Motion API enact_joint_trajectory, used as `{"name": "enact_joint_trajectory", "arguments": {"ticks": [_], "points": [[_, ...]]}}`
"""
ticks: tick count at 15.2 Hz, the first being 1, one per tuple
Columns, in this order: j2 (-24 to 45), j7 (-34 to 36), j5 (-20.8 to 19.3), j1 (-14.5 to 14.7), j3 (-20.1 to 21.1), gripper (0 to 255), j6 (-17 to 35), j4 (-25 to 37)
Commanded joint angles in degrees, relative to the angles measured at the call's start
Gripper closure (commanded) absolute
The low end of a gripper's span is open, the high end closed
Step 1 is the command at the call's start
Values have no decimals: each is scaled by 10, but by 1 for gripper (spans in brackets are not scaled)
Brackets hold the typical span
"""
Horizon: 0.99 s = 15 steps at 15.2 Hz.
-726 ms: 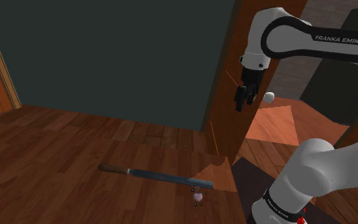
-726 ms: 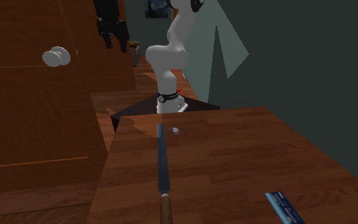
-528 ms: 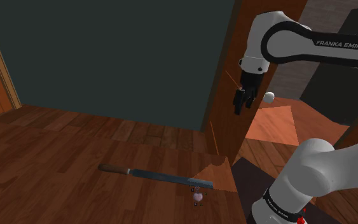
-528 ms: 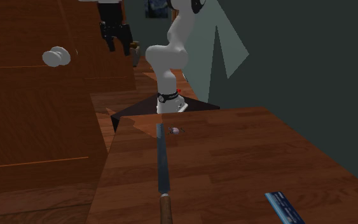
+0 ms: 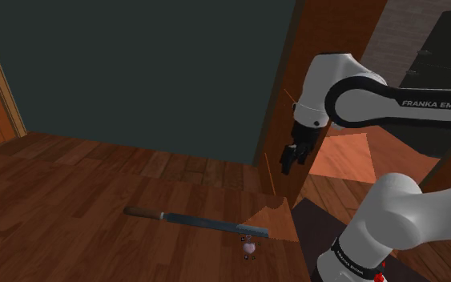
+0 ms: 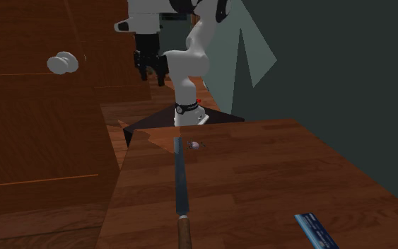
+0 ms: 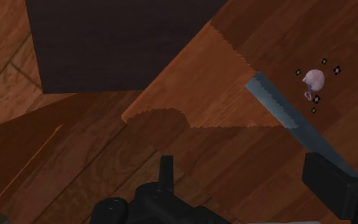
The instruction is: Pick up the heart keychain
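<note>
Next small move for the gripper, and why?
Probably descend while shifting sideways toward the heart keychain. The gripper hangs open, high above the wooden tabletop, and in the wrist view the keychain lies off to one side of the fingers, close beside the saw blade's tip.

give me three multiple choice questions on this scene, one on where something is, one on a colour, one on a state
1. Where does the heart keychain lie?
A. beside the saw's blade tip
B. on the saw's handle
C. clasped in the robot's hand

2. What colour is the keychain?
A. green
B. pale pink
C. black

3. How is the gripper?
A. shut on the keychain
B. shut on the saw
C. open, up in the air

Answers:
1 A, it sits on the wooden surface right by the blade's end away from the handle.
2 B, the heart shows pale pink in the wrist view.
3 C, its fingers stand apart with nothing between them, well above the surface.
</note>
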Motion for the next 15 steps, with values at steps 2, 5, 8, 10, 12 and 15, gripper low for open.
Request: {"name": "enact_joint_trajectory", "arguments": {"ticks": [2,5,8,10,12,15], "points": [[-9,35,35,23,34,0,51,-44],[-6,72,73,50,74,0,109,-84],[16,110,114,80,118,0,178,-115],[42,136,141,99,150,0,229,-130],[78,162,167,115,184,0,286,-140],[150,202,199,129,238,0,379,-144]]}}
